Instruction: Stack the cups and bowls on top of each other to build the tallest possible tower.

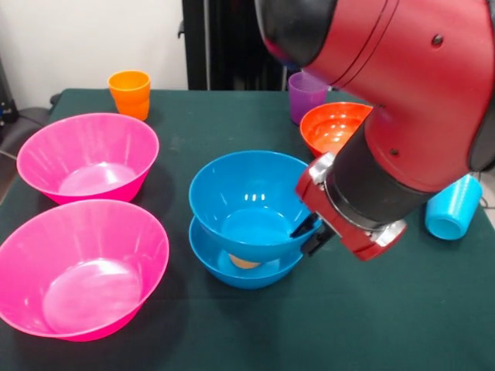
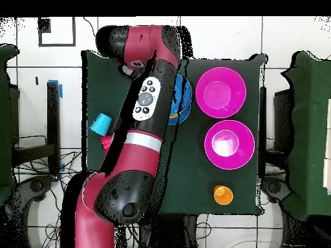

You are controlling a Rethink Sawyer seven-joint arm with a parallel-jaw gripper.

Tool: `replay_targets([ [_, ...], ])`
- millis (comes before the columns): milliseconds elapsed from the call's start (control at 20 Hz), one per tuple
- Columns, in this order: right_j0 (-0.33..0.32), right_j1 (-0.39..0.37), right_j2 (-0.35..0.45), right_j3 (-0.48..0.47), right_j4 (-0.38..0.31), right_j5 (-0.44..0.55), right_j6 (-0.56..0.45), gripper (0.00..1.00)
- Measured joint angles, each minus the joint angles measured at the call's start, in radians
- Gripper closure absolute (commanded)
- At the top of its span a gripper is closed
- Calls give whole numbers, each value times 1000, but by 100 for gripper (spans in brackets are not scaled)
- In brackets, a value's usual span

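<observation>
The gripper (image 1: 309, 234) sat at the rim of the top blue bowl (image 1: 251, 202), which rested mouth up and a bit tilted on a cup (image 1: 244, 262) inside the lower blue bowl (image 1: 246, 272) near the middle of the table (image 1: 402, 309), and its black tips looked pinched on that rim, though that was hard to be sure of. It seemed to be lifting this bowl off the tower, so next it would need to hold on and lift it away without a bump. The light blue cup (image 1: 453, 207) lay on its side just beside the arm (image 1: 402, 93), with its long way flat along the table; which end was its mouth could not be told.
</observation>
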Motion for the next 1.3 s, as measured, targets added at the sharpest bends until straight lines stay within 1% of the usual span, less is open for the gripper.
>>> replay_targets([
  [400, 3, 3, 4, 1, 0, 18, 0, 100],
  [750, 27, -27, 10, 30, -6, 22, 0, 100],
  [1100, 62, -76, 21, 93, -65, 22, 0, 100],
  [1150, 72, -89, 27, 117, -84, 22, 0, 100],
  [1300, 83, -105, 43, 153, -108, 21, 0, 100],
])
